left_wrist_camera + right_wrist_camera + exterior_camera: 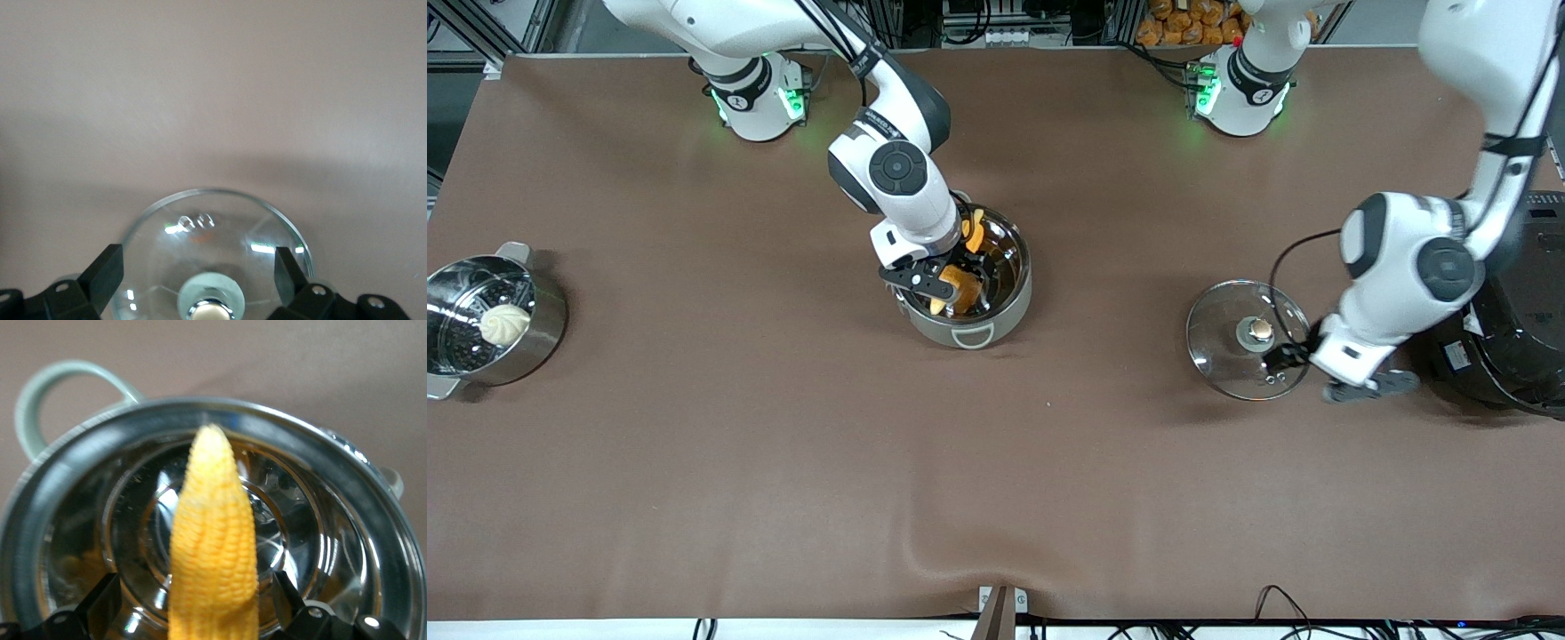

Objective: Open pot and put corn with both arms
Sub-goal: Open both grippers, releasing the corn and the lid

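Note:
The steel pot (1009,313) stands uncovered near the table's middle. My right gripper (950,281) hangs in its mouth, open. The yellow corn (213,520) lies between the spread fingers (100,600) with a gap on each side, its pale tip pointing across the pot toward the far rim. From the front, the corn (963,284) shows inside the pot. The glass lid (1225,356) lies flat on the cloth toward the left arm's end. My left gripper (198,273) is open well above it, its fingers apart over the edge beside the brass knob (212,310).
A steamer pot with a white bun (505,324) sits at the right arm's end of the table. A big black rice cooker (1525,329) stands close beside the left arm's wrist. The brown cloth has a fold (925,529) near the front edge.

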You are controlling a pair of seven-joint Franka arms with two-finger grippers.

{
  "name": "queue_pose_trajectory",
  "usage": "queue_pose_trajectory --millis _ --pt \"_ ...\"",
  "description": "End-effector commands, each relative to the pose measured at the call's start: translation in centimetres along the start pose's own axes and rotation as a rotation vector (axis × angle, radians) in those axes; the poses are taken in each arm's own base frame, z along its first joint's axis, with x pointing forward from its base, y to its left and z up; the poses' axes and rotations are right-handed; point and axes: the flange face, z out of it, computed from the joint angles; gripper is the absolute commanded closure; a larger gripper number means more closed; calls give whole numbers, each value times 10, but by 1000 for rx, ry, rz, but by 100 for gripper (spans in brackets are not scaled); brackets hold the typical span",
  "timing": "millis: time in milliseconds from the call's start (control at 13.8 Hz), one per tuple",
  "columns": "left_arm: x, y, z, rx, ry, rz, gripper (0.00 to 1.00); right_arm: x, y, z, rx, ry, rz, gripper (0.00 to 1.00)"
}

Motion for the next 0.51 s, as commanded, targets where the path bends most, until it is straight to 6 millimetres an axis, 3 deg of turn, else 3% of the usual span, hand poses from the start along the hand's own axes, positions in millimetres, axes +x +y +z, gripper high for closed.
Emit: queue_pose_trajectory --millis 0,218,436 --pt "26 -9 -45 22 32 7 0 21 0 -44 -6 22 39 0" --pt "33 -10 -79 23 80 3 0 51 18 -128 -3 8 87 0" --pt "41 -7 -134 41 52 -7 0 91 69 -209 -39 2 3 0"
